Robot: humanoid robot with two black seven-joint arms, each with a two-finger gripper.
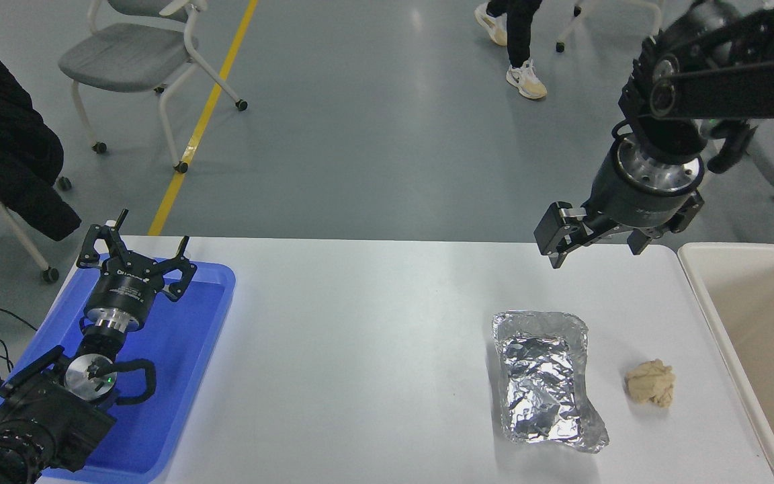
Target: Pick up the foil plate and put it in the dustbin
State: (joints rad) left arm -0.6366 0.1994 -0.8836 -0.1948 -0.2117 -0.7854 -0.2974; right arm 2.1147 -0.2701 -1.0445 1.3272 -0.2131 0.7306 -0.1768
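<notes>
The foil plate is a shiny, crinkled silver tray lying flat on the white table, right of centre, with its near-right corner bent out. The dustbin is a cream plastic bin at the table's right edge, cut off by the picture. My right gripper hangs open and empty above the table's far edge, beyond the plate and well above it. My left gripper is parked open over a blue tray at the lower left.
A small crumpled tan paper wad lies between the plate and the dustbin. The flat blue tray is at the left edge. A chair stands on the floor beyond, and a person's legs are walking there.
</notes>
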